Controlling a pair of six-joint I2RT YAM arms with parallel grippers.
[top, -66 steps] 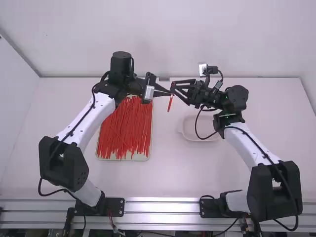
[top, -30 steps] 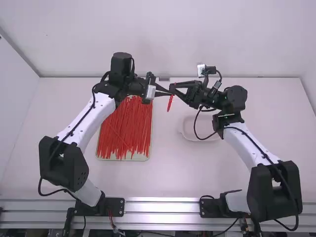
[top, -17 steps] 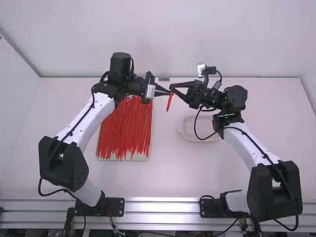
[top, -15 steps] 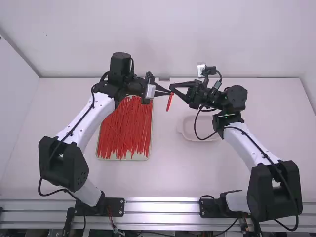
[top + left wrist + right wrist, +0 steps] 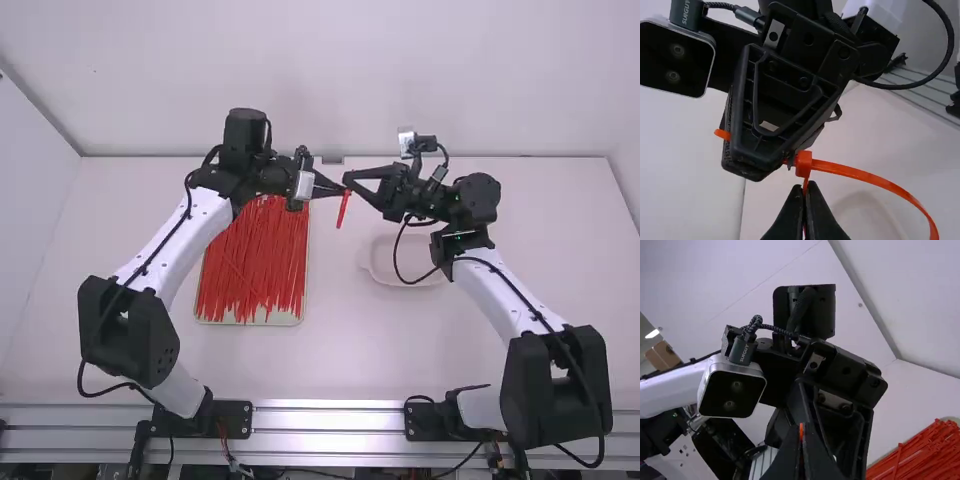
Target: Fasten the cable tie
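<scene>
At the upper centre of the high view, the left gripper [image 5: 322,186] and the right gripper [image 5: 350,183] each pinch the red cable tie [image 5: 343,208], held in the air between them. Pull the right straight away from the head [image 5: 803,163] — no twist — with the left braced firm.

Left arm [image 5: 190,225]: extended over the far half of the surface [image 5: 400,330]; left pincer [image 5: 338,189] clamped on tie [image 5: 343,208]. Right arm [image 5: 500,290]: over same half; right pincer [image 5: 349,180] clamped on tie, tip to tip with left pincer.
</scene>
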